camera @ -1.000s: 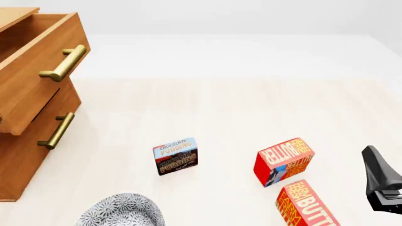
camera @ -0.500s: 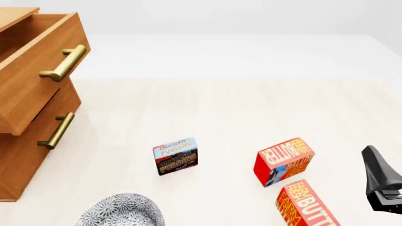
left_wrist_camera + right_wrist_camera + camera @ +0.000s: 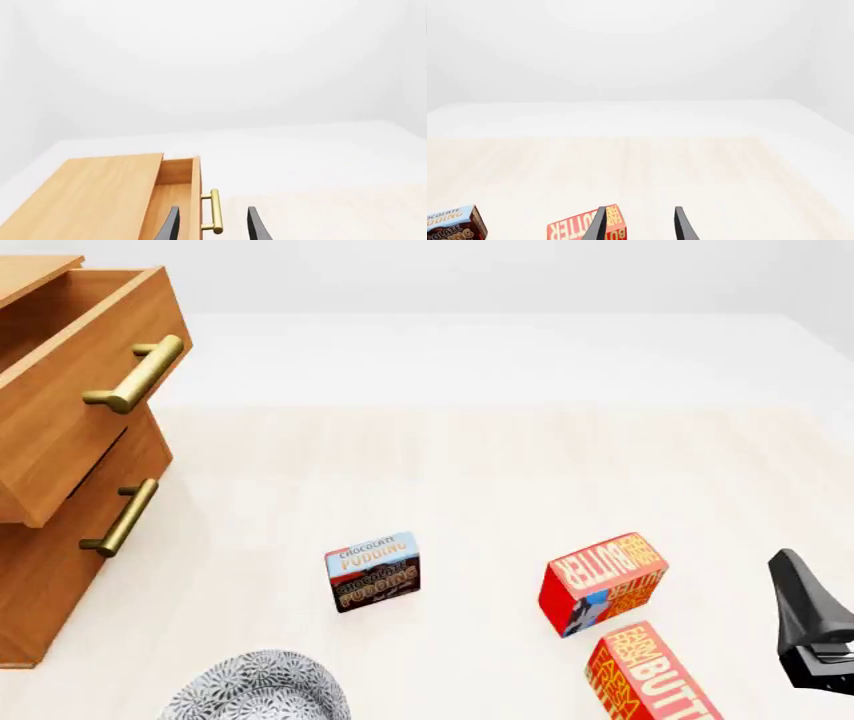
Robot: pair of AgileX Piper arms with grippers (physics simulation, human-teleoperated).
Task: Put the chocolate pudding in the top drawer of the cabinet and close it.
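The chocolate pudding (image 3: 372,571) stands on the table, apart from both grippers; its corner shows in the right wrist view (image 3: 452,224). The cabinet (image 3: 54,570) stands at the far left. Its top drawer (image 3: 80,390) is pulled out, with its brass handle (image 3: 134,375) facing right. My left gripper (image 3: 213,210) is open and empty; it is out of the front view. It faces the top drawer's handle (image 3: 215,211), which lies ahead of its fingers (image 3: 170,226). My right gripper (image 3: 798,605) is open and empty at the right edge, to the right of the butter boxes.
Two red butter boxes (image 3: 603,582) (image 3: 651,675) lie right of the pudding; one shows in the right wrist view (image 3: 584,227). A patterned grey bowl (image 3: 260,687) sits at the front edge. The lower drawer (image 3: 80,540) is shut, its handle (image 3: 118,518) sticking out.
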